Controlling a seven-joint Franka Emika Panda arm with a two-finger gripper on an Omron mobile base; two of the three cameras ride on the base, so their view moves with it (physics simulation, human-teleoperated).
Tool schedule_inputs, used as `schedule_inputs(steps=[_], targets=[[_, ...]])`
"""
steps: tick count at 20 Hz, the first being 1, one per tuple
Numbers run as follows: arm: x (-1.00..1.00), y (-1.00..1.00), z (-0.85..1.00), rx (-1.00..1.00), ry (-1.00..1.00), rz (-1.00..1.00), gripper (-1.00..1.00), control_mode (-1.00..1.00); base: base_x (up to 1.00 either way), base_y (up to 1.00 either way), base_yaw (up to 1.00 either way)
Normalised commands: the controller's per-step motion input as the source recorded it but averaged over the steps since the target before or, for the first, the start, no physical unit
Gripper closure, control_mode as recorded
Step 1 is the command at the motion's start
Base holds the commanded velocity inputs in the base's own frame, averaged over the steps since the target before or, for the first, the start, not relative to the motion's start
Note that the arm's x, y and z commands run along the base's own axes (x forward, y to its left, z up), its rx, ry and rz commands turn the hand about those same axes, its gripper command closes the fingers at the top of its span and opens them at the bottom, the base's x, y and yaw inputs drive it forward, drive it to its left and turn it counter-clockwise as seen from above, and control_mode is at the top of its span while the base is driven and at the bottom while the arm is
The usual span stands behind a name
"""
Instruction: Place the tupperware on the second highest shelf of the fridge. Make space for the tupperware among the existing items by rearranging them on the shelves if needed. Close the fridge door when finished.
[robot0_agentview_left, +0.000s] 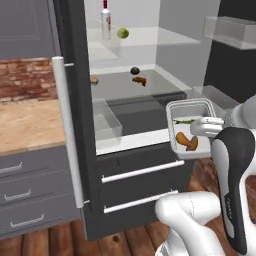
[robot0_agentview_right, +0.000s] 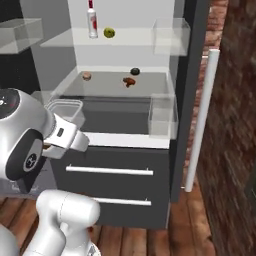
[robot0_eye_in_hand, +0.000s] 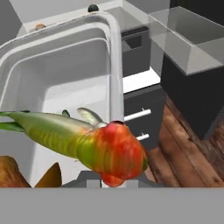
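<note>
Held at its rim by the hand (robot0_agentview_left: 206, 126), the tub (robot0_agentview_left: 188, 131) hangs before the open fridge (robot0_agentview_left: 75, 100), below the second shelf (robot0_agentview_right: 125, 82). Doing this well likely means lifting level, then sliding it onto bare glass. One bottle (robot0_agentview_left: 105, 21) and one yellow-green fruit (robot0_agentview_left: 123, 33) sit above; one dark fruit (robot0_agentview_left: 135, 71), one beige ball (robot0_agentview_right: 87, 76) and brown bits (robot0_agentview_left: 139, 80) occupy that shelf.

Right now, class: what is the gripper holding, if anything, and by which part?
The gripper holds the tupperware by its right-hand rim, in front of the open fridge.
</note>
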Motion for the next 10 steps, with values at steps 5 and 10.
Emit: schedule_inputs(steps=[5, 10], targets=[[0.0, 0.0, 0.0, 0.0, 0.0, 0.0, 1.0, 1.0, 0.81, -0.22, 0.29], [0.0, 0.0, 0.0, 0.0, 0.0, 0.0, 1.0, 1.0, 0.7, -0.25, 0.23]])
